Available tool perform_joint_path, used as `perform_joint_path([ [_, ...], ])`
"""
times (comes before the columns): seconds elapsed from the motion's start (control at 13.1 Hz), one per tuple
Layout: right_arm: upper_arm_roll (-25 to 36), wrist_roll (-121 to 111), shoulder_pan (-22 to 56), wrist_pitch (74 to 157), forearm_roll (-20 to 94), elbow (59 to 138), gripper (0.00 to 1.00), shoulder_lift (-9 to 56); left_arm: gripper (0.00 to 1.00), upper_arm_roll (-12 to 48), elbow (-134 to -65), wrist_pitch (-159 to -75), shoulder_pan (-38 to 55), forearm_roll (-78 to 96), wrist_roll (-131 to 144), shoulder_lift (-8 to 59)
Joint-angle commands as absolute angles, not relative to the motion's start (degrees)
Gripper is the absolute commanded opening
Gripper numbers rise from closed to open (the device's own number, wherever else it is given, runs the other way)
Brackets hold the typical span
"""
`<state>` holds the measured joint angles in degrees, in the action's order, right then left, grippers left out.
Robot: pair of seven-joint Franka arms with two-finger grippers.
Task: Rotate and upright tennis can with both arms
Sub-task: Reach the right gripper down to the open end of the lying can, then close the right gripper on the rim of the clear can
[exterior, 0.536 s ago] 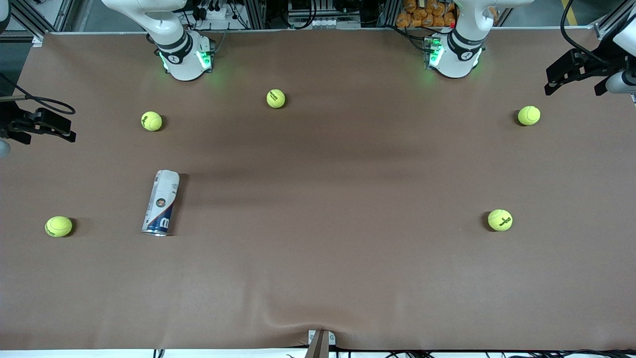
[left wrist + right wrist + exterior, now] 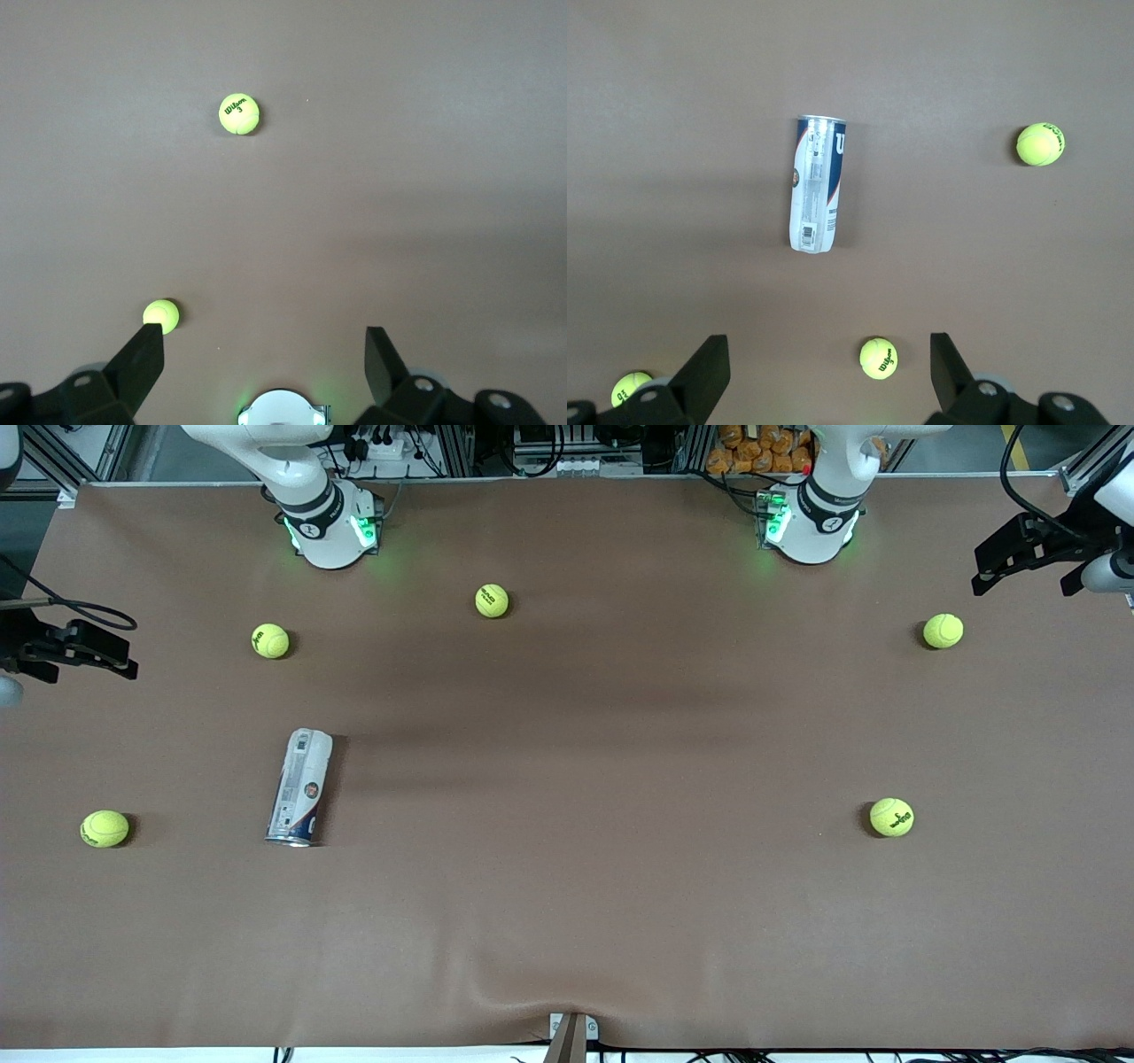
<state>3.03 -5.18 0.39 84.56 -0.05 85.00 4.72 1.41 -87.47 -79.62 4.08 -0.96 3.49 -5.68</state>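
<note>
The tennis can (image 2: 299,786) lies on its side on the brown table, at the right arm's end. Its silvery rim points toward the front camera. It is white and dark blue, and the right wrist view shows the tennis can (image 2: 817,184) whole. My right gripper (image 2: 84,651) hangs open high over the table's edge at that end, well apart from the can. In its own view the right gripper (image 2: 828,350) has nothing between its fingers. My left gripper (image 2: 1005,558) hangs open over the other end of the table, and its own view shows the left gripper (image 2: 266,341) empty.
Several yellow-green tennis balls are scattered about: one ball (image 2: 104,828) beside the can toward the right arm's end, another ball (image 2: 270,640) farther from the front camera, and a third ball (image 2: 492,600) near the right arm's base (image 2: 332,527). Others lie toward the left arm's end.
The can has rolled a little toward the left arm's end of the table, and its label has turned. Neither gripper touched it; both arms stay almost still.
</note>
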Motion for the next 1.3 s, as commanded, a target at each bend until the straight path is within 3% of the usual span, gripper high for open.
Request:
perform_joint_path([
  [0.0, 2.6, -6.0, -0.1, 87.5, 0.0, 88.2, 1.0, 6.8, 1.0, 1.8, -86.8, -79.3, 3.5, -1.1, 2.2, -4.8],
  [0.23, 2.5, -5.9, 0.1, 95.8, 1.0, 93.3, 1.0, 13.4, 1.0, 1.8, -87.1, -79.4, 3.5, -1.0, 2.3, -4.8],
  [0.61, 2.3, -6.0, 0.4, 109.7, 2.6, 95.4, 1.0, 26.5, 1.0, 1.7, -87.5, -79.4, 3.4, -1.1, 2.3, -4.2],
  [0.84, 2.3, -6.0, 1.8, 117.5, 3.3, 99.1, 1.0, 29.2, 1.0, 1.7, -87.2, -79.9, 3.4, -1.4, 2.4, -3.5],
  [1.22, 2.3, -5.8, 1.3, 121.7, 3.7, 100.1, 1.0, 34.5, 1.0, 1.7, -87.2, -80.5, 3.5, -1.4, 2.4, -3.3],
])
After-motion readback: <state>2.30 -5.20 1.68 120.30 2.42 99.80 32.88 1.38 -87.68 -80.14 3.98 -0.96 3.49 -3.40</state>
